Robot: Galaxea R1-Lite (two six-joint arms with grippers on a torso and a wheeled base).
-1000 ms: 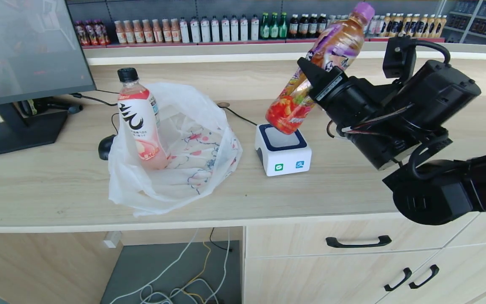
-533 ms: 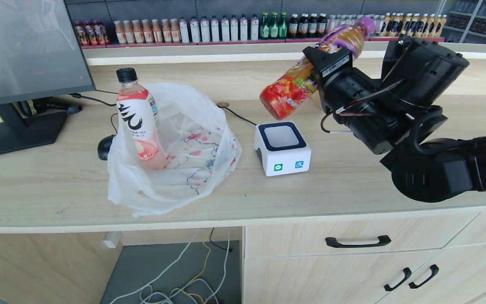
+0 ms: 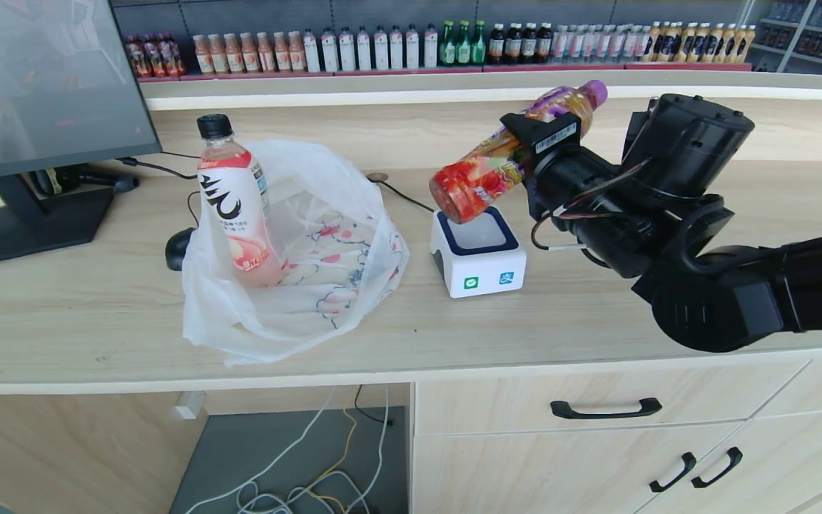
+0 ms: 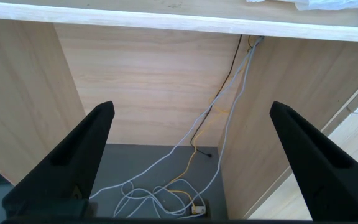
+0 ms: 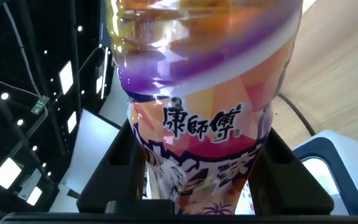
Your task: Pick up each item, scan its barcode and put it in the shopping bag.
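Fingers of the right gripper (image 3: 536,143) are clamped around the middle of the juice bottle (image 3: 474,180), which is held tilted almost level above the counter (image 3: 596,314). Its red base is pointed down just above the back of the white scanner (image 3: 479,257), while its purple cap is raised beyond the gripper toward the counter's back edge. A pink bottle (image 3: 234,203) is stood leaning in the shopping bag (image 3: 325,285), left of the scanner. The left gripper (image 4: 191,162) is held with fingers spread wide below the counter's front edge.
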